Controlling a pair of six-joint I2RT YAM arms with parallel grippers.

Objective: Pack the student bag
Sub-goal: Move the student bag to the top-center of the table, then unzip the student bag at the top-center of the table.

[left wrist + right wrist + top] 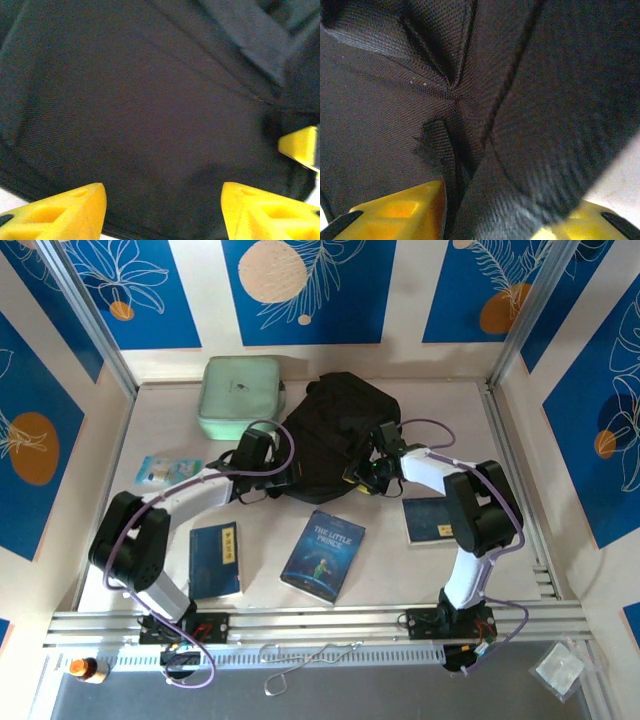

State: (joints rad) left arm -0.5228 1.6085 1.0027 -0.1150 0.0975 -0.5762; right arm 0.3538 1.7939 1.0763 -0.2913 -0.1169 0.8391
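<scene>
Yellow fingers of the left pincer stand apart, right up against flat black backpack cloth. Right pincer is clamped on a fold of the backpack. Backpack sits far-middle on the bench, just beside a mint case on its left. Little Prince book lies nearer the arms, almost touching the backpack.

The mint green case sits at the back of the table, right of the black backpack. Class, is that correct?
No. The top external view shows the mint green case at the back of the table, left of the black backpack.
</scene>
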